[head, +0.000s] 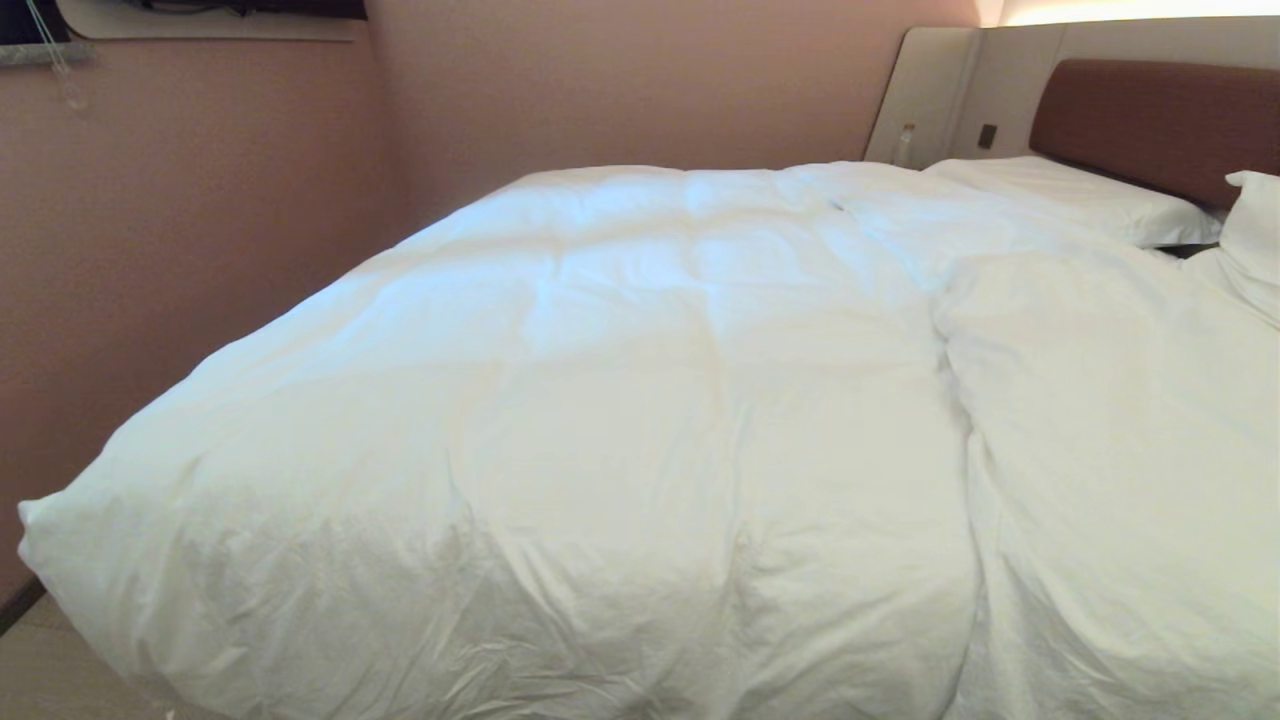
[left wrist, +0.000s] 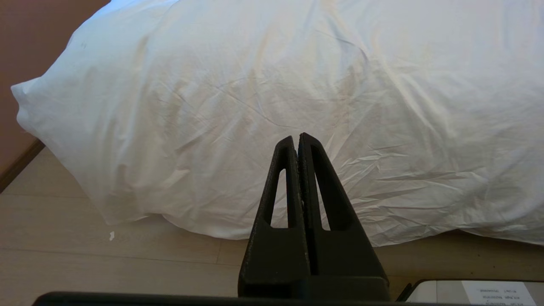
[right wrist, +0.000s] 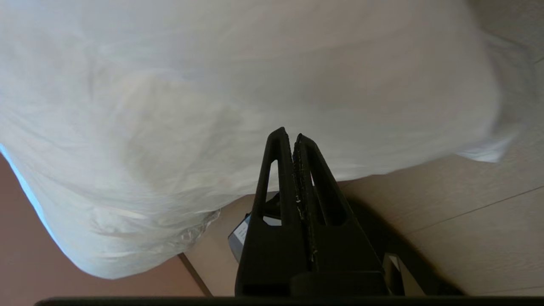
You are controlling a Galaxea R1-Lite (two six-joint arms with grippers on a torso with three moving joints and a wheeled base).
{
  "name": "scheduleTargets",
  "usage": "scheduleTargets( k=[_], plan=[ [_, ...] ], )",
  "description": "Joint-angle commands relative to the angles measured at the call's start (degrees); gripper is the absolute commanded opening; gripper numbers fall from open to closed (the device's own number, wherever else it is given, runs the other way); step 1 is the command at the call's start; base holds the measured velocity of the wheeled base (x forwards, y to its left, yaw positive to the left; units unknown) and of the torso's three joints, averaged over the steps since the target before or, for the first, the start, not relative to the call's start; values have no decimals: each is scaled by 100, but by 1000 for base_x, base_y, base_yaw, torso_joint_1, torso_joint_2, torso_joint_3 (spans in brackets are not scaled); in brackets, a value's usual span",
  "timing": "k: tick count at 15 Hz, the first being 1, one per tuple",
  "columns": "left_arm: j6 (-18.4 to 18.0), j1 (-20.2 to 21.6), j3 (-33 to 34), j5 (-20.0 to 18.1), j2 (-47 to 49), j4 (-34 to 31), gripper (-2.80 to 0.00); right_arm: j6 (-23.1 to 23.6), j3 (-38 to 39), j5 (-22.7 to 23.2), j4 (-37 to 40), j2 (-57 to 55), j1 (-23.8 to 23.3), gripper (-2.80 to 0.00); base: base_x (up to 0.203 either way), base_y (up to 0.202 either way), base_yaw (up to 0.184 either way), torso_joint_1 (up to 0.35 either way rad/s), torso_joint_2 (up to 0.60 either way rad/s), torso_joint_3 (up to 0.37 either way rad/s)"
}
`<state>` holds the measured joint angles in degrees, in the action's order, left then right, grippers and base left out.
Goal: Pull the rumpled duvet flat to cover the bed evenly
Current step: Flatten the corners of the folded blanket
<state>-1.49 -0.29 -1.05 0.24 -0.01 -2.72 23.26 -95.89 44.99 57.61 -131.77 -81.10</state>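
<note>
Both the left gripper (left wrist: 296, 138) and right gripper (right wrist: 289, 135), fingers pressed together and empty, hang off the bed's near side, the duvet (head: 620, 400) draped ahead of them, its fold running toward the far side nearer the right.

Warm dim light; bright strip above headboard (head: 1160, 120); right wrist view motion-blurred.

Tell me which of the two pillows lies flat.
The far pillow, flat below the brown headboard; the other pillow, at the right edge, stands propped up.

Duvet (head: 640, 400) fills bed edge to edge; wall (head: 200, 220) tight on left; floor (left wrist: 106, 263) strip open nr foot
</note>
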Motion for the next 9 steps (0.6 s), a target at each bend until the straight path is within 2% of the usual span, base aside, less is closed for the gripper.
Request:
scheduleTargets(
  k=[1, 2, 3, 9],
  plan=[
    [0, -6, -1, 2, 1, -1, -280, 4, -17, 37, 128, 82, 68, -280, 0, 0, 0, 0, 0, 0],
    [0, 3, -1, 2, 1, -1, -280, 3, -17, 45, 146, 122, 68, -280, 0, 0, 0, 0, 0, 0],
    [0, 3, -1, 2, 1, -1, -280, 7, -9, 49, 154, 138, 68, 0, 0, 0, 0, 0, 0, 0],
    [0, 3, -1, 2, 1, -1, -280, -12, 19, 118, 401, 240, 272, 0, 0, 0, 0, 0, 0, 0]
  ],
)
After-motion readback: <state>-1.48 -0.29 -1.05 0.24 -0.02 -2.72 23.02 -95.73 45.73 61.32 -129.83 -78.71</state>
